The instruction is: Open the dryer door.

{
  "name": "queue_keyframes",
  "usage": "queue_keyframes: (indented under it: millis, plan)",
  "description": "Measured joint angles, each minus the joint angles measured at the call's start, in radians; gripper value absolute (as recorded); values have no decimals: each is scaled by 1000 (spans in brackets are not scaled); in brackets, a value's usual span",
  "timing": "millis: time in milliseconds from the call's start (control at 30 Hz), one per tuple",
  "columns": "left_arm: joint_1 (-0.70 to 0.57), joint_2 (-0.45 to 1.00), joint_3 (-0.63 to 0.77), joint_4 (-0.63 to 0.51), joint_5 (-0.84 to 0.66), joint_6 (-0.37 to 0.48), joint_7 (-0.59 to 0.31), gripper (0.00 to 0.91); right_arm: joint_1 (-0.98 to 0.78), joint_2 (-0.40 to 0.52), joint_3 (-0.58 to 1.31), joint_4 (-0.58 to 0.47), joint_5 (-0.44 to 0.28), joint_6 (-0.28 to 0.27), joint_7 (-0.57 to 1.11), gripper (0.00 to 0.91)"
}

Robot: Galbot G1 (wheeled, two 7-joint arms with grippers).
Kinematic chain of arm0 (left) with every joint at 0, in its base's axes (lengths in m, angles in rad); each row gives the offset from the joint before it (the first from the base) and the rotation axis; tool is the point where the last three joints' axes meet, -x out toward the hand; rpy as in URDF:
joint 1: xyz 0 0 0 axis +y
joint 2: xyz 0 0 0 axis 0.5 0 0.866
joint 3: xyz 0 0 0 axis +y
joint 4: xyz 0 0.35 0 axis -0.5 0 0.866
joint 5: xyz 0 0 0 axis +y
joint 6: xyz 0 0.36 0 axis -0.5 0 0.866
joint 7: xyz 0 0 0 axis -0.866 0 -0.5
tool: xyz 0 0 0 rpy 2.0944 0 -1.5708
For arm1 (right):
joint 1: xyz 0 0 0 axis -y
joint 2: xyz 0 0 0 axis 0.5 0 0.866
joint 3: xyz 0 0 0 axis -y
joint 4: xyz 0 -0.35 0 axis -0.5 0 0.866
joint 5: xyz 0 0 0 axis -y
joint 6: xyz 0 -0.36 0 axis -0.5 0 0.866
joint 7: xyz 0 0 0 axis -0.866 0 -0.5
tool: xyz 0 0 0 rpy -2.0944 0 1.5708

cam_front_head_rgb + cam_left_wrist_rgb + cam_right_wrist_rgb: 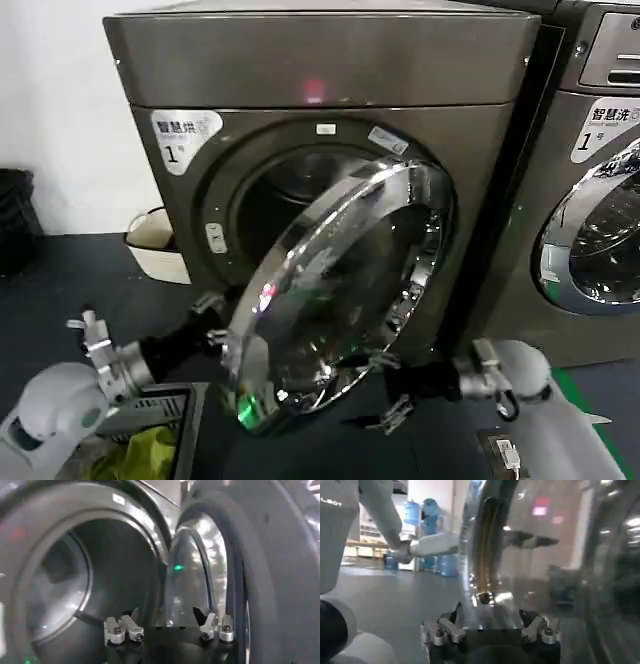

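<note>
Two grippers flank a door that already stands well ajar, and the left one is the nearer to its free edge. At the lower left of the head view, above a grey basket (pixel 150 425) holding something yellow-green, the left gripper (pixel 212 318) reaches up and to the right, its fingers spread and holding nothing; its tips sit at the left-hand rim of the dryer door (pixel 330 295), on the side facing the drum, though I cannot tell whether they actually touch. In the left wrist view the same open fingers (pixel 122 627) point into the gap between the dark drum opening (pixel 85 580) and the door's inner face (pixel 200 575). Moving to the middle of the head view, the round chrome-rimmed glass door hangs from hinges on its right side and swings out toward us, its free edge at the lower left and its face tilted. The dryer (pixel 330 80) rises behind it in the upper centre. At the lower right, the right gripper (pixel 395 410) waits under the door's bottom rim, jaws parted and empty. By my reckoning the remaining job is widening the swing, and a push from behind the free edge looks the natural way. A second machine (pixel 600 200) stands at the far right.
</note>
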Motion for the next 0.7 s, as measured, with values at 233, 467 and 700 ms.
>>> queue_keyframes:
  millis: [233,467,700]
  plan:
    - [-16,-4,44,-17,8,-2,18,907,-112,30,246,-5,36,13,0,907]
    - [-56,-21,101,-36,24,0,23,907,-190,75,485,-13,40,7,19,907]
    - [-97,-39,177,-42,45,-5,32,907,-256,146,705,24,95,23,205,907]
